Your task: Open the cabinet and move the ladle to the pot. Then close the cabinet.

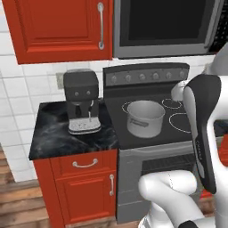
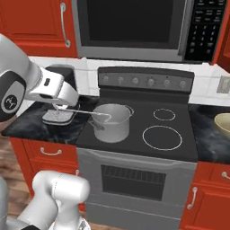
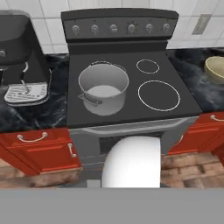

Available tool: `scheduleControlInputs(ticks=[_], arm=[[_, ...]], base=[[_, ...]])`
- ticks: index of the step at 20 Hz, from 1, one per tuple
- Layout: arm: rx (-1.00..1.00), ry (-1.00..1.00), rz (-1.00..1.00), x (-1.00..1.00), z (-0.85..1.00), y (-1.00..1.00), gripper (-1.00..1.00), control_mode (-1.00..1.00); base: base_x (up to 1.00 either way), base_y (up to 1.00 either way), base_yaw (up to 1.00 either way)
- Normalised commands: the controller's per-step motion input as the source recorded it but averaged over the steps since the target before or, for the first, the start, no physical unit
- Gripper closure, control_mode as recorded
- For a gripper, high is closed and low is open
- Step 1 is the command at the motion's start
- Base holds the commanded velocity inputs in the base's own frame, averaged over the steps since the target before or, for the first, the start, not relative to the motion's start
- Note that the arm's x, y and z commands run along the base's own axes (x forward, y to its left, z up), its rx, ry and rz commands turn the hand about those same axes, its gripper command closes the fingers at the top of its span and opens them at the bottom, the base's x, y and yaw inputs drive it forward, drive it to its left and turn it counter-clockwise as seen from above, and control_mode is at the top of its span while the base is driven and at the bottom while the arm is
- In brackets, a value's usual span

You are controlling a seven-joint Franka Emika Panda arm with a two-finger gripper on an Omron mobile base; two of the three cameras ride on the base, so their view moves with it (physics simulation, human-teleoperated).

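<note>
The silver-grey pot stands on the front left burner of the stove. Its pale inside looks empty in the hand view. In the right base view my gripper hangs left of the pot, above the counter, shut on the ladle. The ladle is a thin silver rod running right from the hand. Its far end lines up with the pot's near rim; I cannot tell whether it is over the pot. The cabinet is in view.
A black coffee machine stands on the dark counter left of the stove. A microwave hangs above the stove, beside a shut single-door red wall cabinet. A yellowish bowl sits on the right counter. Red base cabinets stand below.
</note>
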Motion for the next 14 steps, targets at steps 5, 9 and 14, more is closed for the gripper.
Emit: scheduleControlInputs(ticks=[5, 9, 14], arm=[[0.00, 0.00, 0.00, 0.00, 0.00, 0.00, 1.00, 1.00], [0.00, 0.00, 0.00, 0.00, 0.00, 0.00, 1.00, 1.00], [0.00, 0.00, 0.00, 0.00, 0.00, 0.00, 1.00, 1.00]], base=[[0.77, 0.20, 0.00], [0.81, 0.04, 0.00], [0.66, 0.00, 0.00]])
